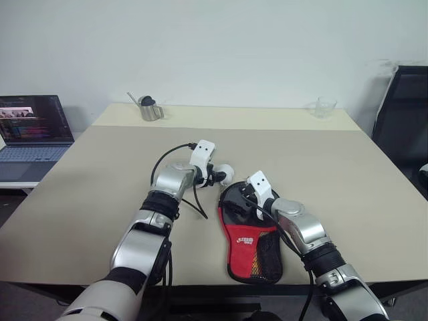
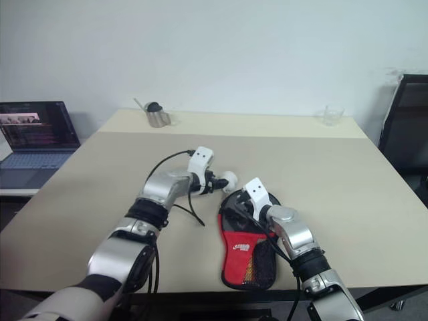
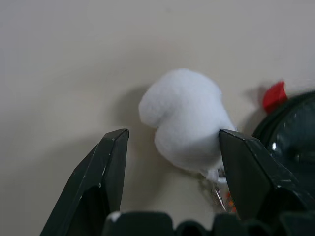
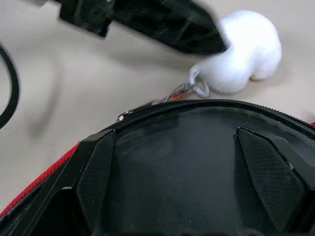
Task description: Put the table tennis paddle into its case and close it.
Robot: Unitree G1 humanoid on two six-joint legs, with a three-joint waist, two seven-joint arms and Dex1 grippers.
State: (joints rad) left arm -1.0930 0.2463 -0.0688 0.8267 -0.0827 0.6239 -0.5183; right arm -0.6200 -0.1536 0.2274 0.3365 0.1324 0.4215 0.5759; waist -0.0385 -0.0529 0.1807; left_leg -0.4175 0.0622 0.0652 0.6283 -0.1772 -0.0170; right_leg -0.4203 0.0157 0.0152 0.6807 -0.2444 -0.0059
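Note:
The case [image 1: 251, 244] lies flat near the table's front edge, black with a red panel, white lettering and a mesh pocket, its round end pointing away from me. A white pom-pom [image 3: 184, 118] hangs on a metal ring from the zip pull at that round end. My left gripper [image 1: 219, 177] is open with the pom-pom between its fingers; one finger [image 3: 246, 162] touches it and the other stands apart. My right gripper [image 4: 174, 135] is open, its fingers spread low over the case's black round end. The table tennis paddle is hidden.
At the table's far edge stand a metal cup [image 1: 151, 109] to the left and a clear glass [image 1: 326, 107] to the right. An open laptop [image 1: 33, 134] sits on a lower surface left of the table. A black chair [image 1: 404, 127] stands at the right.

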